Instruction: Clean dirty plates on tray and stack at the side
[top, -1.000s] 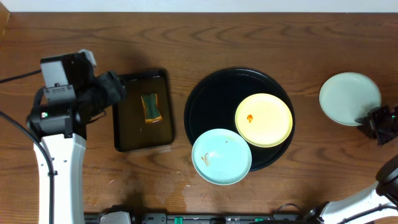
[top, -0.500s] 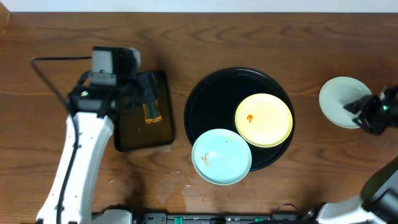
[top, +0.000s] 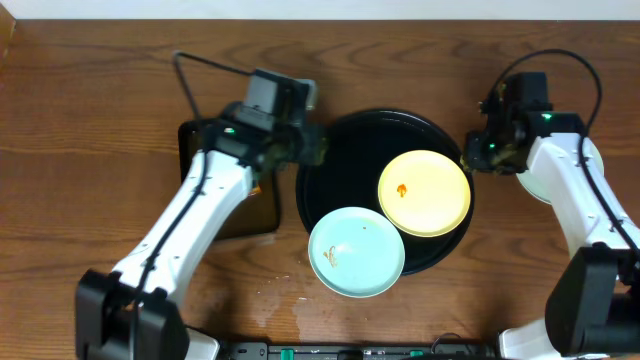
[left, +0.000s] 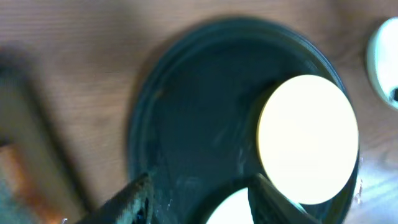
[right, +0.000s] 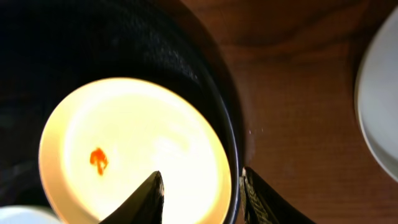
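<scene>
The round black tray (top: 330, 130) holds a pale yellow plate (top: 424, 192) with an orange smear. A mint-blue plate (top: 356, 252) with a small smear overlaps the tray's front-left rim. A third pale plate (top: 594, 155) lies on the table at the right, mostly hidden by my right arm. My left gripper (top: 315, 150) is open and empty over the tray's left rim; in the left wrist view (left: 202, 202) it hangs above bare tray. My right gripper (top: 470, 155) is open, and in the right wrist view (right: 200, 199) its fingers straddle the yellow plate's (right: 130, 143) right edge and the tray rim (right: 231, 124).
A dark rectangular tray (top: 262, 208) lies left of the round tray, mostly under my left arm. A blurred orange sponge (left: 12, 177) shows at the left wrist view's edge. Bare wood table lies in front and behind.
My left arm swung right from the rectangular tray to the round tray's left rim. My right arm moved left from the side plate to the yellow plate's right edge.
</scene>
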